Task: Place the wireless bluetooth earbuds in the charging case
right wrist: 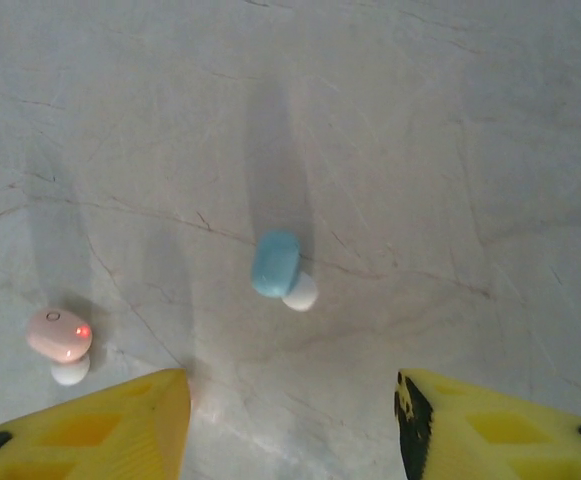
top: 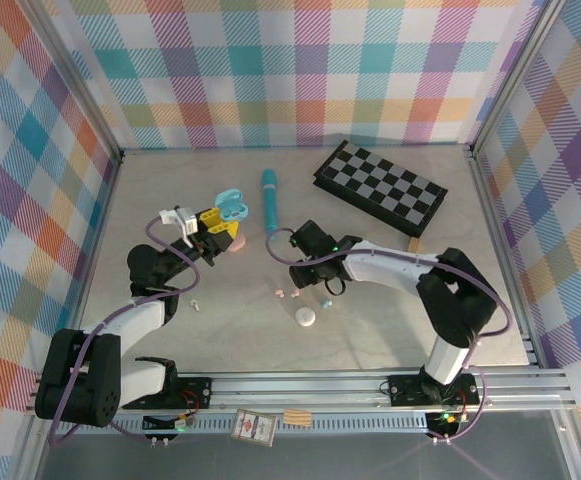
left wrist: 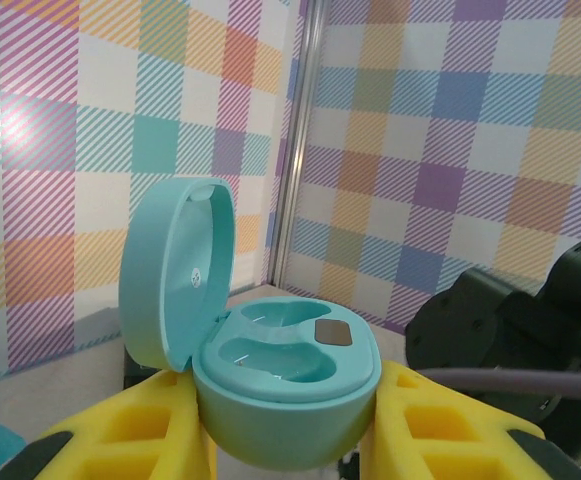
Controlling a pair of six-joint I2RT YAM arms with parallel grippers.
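My left gripper (left wrist: 288,425) is shut on a teal charging case (left wrist: 292,385), held up off the table with its lid (left wrist: 175,270) open and both wells empty. From above, that case (top: 232,207) sits at the tip of the left gripper (top: 213,223). My right gripper (right wrist: 290,385) points down at the table, open, with nothing between its yellow fingers (right wrist: 120,420). A light blue earbud (right wrist: 277,264) with a white tip lies just beyond the fingertips. A pink earbud (right wrist: 60,336) lies to its left. From above, the right gripper (top: 322,284) hovers over the blue earbud (top: 326,302).
A white oval case (top: 305,318) lies near the pink earbuds (top: 279,294). A pink case (top: 236,243) sits beside the left gripper. A teal pen (top: 269,200) and a checkerboard box (top: 380,188) lie farther back. A tiny white bud (top: 195,304) rests by the left arm.
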